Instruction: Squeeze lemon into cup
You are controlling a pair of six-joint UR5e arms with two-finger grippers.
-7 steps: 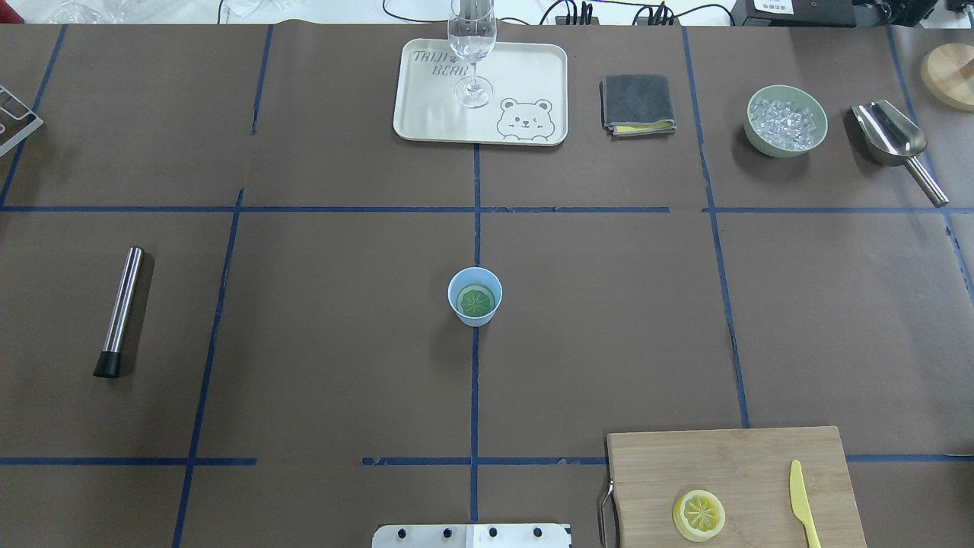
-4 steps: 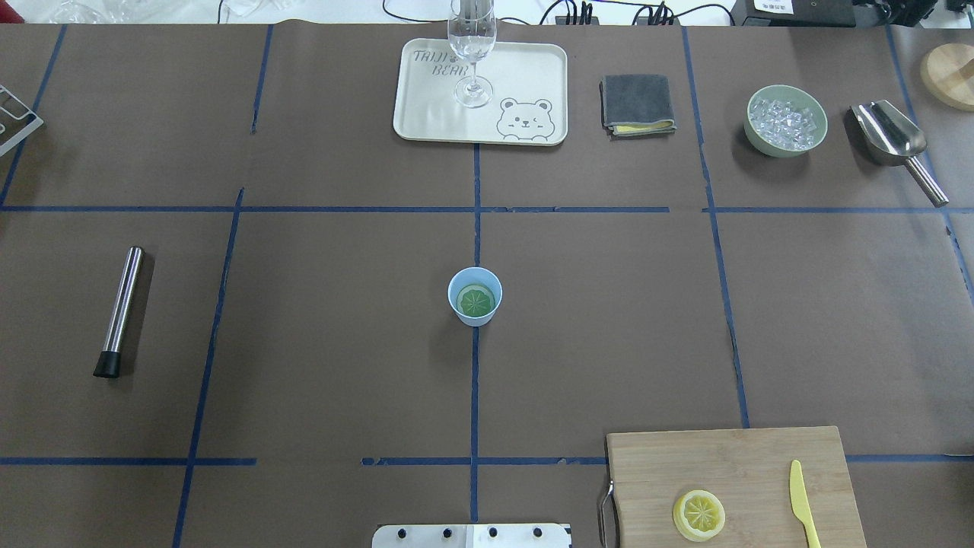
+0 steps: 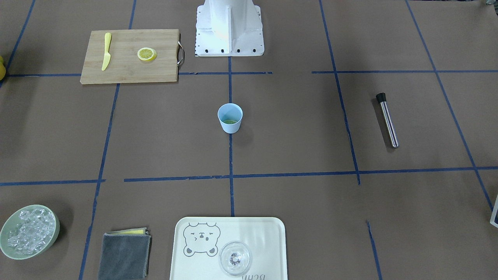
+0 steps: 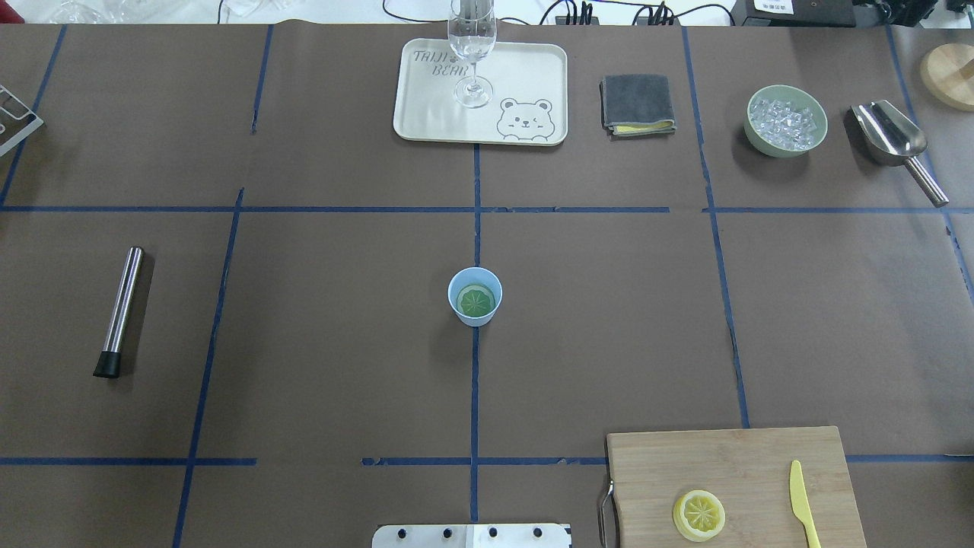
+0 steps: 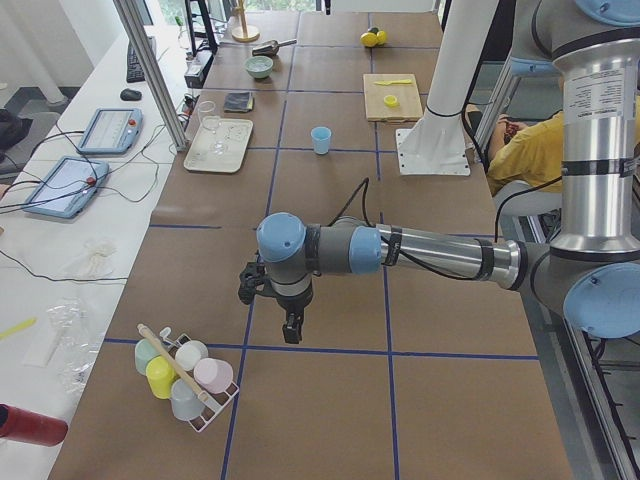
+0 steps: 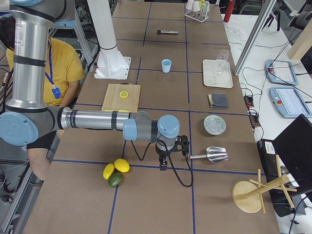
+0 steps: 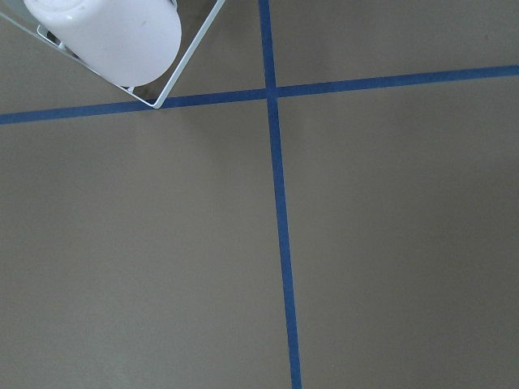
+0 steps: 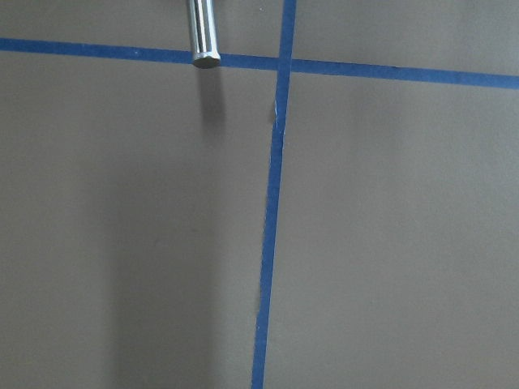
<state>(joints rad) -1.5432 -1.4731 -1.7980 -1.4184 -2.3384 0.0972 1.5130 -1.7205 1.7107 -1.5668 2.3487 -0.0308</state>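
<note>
- In the foreground of the left side view, the left gripper [image 5: 291, 334] hangs fingers-down over the brown table paper [image 5: 330, 400], just up and right of a wire rack of pastel cups [image 5: 185, 375]. Whether its fingers stand wide or narrow I cannot tell.
- In the lower middle of the right side view, the right gripper [image 6: 163, 165] points down at the table beside the handle of a steel scoop [image 6: 210, 155], with two whole lemons and a lime [image 6: 116, 171] to its left. Its fingers' spread cannot be told either.
- At the lower right of the overhead view, the lemon [image 4: 698, 514] lies cut face up on a wooden cutting board [image 4: 730, 457], well apart from both grippers. A slim yellow knife [image 4: 799, 498] lies to its right.
- At frame centre, the cup [image 4: 454, 288] stands upright on a blue tape line — a green citrus slice [image 4: 476, 302] sits inside it.
- At mid-left lies a steel muddler [image 4: 124, 304].
- Along the top edge, from left to right, are a bear-print tray [image 4: 426, 106] with a stemmed glass [image 4: 472, 46] on it, a folded grey cloth [image 4: 637, 101], and a green bowl of ice [image 4: 753, 138].
</note>
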